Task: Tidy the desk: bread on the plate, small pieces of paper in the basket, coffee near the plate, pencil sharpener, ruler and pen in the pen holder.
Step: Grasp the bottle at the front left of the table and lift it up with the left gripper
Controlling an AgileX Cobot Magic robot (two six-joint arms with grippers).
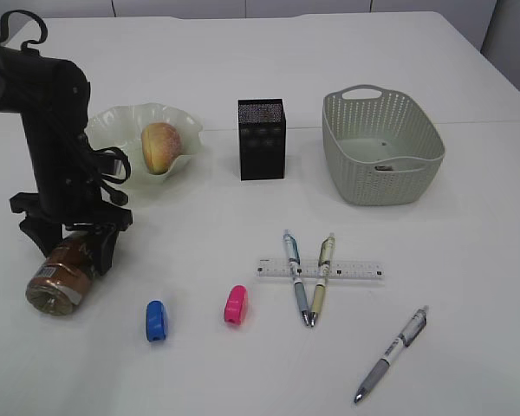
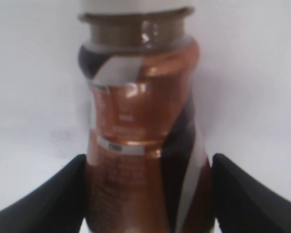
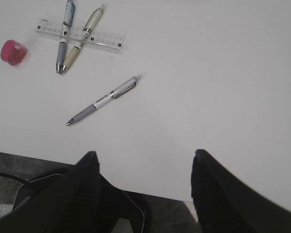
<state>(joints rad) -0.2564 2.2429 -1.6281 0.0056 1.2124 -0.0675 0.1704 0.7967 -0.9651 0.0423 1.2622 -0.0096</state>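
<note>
Here the left gripper [image 1: 72,247] clamps the coffee bottle [image 1: 62,276] lying sideways.

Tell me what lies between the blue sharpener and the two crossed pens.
The pink sharpener lies between the blue sharpener and the crossed pens, seen in the exterior view.

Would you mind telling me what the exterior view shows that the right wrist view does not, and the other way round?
Only the exterior view shows the left claw around the lying coffee bottle, the bread on the plate, the pen holder, the basket and the blue sharpener. Only the right wrist view shows the open, empty right claw and the table's front edge. Both share the pink sharpener, the ruler under two pens, and the separate grey pen.
</note>
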